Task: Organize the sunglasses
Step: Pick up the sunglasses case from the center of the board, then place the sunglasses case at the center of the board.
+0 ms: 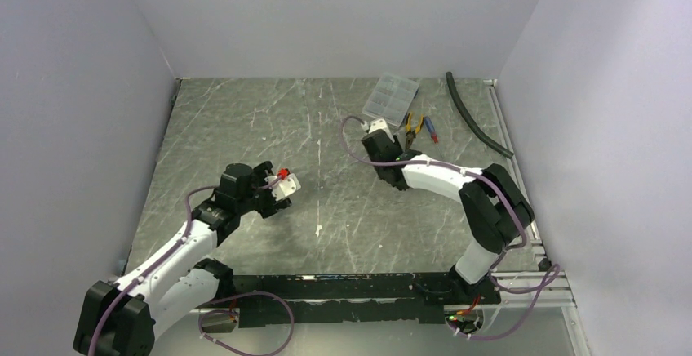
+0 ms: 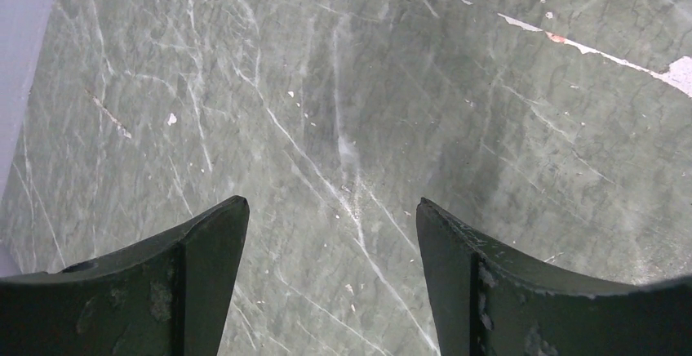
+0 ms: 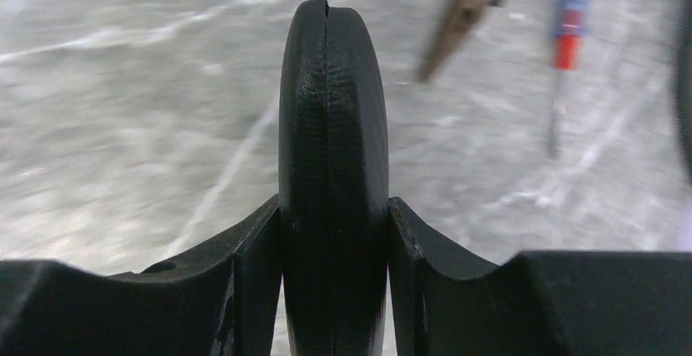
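the sunglasses show in no view. a black case [image 3: 333, 168], oblong with a rounded end, is shut, with a thin seam down its edge. it stands on edge, clamped between the fingers of the right gripper [image 3: 334, 209], the grey table [image 3: 122, 111] behind it.
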Robot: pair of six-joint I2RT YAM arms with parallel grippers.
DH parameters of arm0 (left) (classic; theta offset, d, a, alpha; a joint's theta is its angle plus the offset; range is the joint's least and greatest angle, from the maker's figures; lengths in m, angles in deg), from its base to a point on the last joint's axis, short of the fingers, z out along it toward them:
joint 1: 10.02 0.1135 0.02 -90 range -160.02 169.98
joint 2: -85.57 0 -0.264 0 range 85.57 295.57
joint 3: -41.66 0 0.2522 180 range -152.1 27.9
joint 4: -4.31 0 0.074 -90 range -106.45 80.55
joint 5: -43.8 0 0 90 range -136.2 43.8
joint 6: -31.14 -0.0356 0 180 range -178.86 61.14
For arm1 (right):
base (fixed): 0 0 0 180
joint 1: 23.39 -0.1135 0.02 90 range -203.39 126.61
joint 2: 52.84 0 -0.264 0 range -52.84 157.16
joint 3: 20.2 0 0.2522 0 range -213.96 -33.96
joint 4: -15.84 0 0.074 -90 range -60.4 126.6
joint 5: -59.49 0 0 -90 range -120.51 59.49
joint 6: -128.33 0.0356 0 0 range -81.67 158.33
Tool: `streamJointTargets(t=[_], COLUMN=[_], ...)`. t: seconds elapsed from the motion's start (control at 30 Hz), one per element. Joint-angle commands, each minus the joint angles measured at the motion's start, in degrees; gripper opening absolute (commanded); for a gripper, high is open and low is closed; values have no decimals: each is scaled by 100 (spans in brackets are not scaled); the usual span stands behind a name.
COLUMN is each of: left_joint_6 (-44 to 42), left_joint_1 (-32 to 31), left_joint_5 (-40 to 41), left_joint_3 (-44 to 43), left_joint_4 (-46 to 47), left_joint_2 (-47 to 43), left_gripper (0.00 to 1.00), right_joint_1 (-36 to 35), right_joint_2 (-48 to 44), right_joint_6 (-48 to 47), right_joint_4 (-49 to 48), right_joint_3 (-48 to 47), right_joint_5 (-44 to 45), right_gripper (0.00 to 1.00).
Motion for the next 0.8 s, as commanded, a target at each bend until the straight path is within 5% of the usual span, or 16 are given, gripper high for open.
streamJointTargets(t=[0.0, 0.2, 0.4, 0.77], left_joint_6=[58, 21, -29, 43], left_joint_1=[37, 37, 33, 37], left_joint_5=[58, 164, 116, 122], left_joint_3=[-25, -61, -61, -169], left_joint_4=[248, 283, 244, 161], left_joint_2=[-47, 111, 133, 274], left_gripper=[80, 80, 80, 80], right_joint_1=[194, 110, -178, -530], right_joint_2=[289, 1340, 1797, 716], right_joint_6=[-505, -362, -117, -69], right_joint_4=[25, 548, 984, 710], right_joint_3=[-225, -716, -1042, -877], right_joint_5=[1396, 1273, 1043, -229], right_gripper=[45, 53, 88, 100])
